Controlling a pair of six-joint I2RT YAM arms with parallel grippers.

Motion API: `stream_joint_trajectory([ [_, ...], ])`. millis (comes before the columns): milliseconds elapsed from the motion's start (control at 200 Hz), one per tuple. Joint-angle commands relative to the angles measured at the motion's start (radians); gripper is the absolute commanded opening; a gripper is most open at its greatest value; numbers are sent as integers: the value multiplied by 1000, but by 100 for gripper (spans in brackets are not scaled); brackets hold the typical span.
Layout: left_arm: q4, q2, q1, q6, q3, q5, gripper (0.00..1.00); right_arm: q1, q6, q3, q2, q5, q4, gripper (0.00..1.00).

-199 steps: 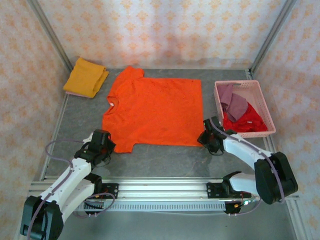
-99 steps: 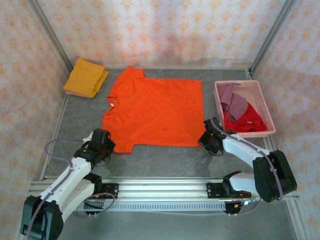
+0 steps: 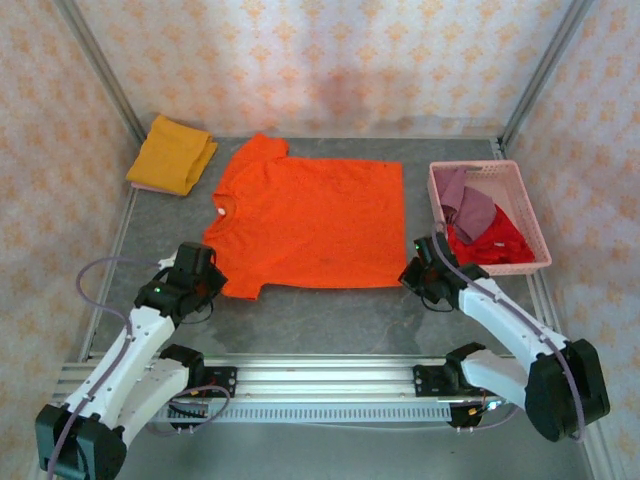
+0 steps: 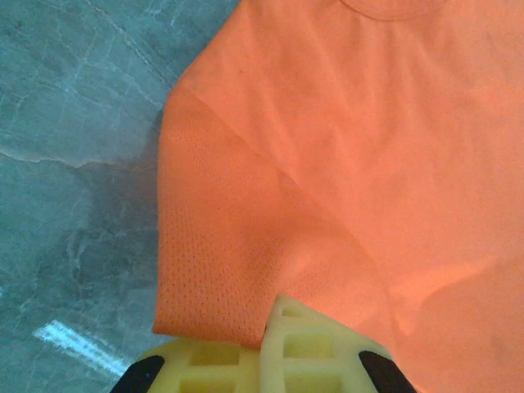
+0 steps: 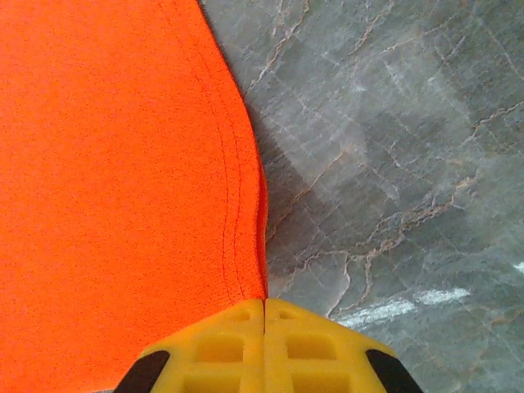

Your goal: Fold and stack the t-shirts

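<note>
Top external: we look down from high behind the near edge, the whole table point(image 3: 330, 320) in frame. Wrist views sit close, facing down: left over the orange t-shirt point(image 4: 344, 164) sleeve, right over its hem corner. All three share the shirt's near edge.

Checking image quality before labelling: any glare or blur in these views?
Left wrist: a glare streak on the table beside the orange t-shirt. Right wrist: a similar streak lower right, fabric weave sharp. Top external: soft, evenly lit, no harsh shadows.
</note>
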State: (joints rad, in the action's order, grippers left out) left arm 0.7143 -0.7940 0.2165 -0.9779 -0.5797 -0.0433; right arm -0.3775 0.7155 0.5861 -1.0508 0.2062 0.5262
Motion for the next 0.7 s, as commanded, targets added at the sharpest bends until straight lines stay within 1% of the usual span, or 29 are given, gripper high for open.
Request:
stream_joint_trajectory([
  [0,85,-37,8,91,-82,29,0,-4,-43,59,-2,-43,60,0],
  [65,66,-105,8,151,-137,48,0,1,-64,88,-49,-52,51,0],
  [160,47,-229,7,217,-226,36,0,5,-93,151,-123,-51,42,0],
  [330,10,-380,7,294,-311,46,0,14,-143,245,-225,-72,8,0],
  [570,-50,-493,8,314,-378,48,0,22,-173,321,-320,-90,-24,0],
  [695,-73,-529,-6,288,-398,64,0,35,-179,320,-338,-110,-42,0],
])
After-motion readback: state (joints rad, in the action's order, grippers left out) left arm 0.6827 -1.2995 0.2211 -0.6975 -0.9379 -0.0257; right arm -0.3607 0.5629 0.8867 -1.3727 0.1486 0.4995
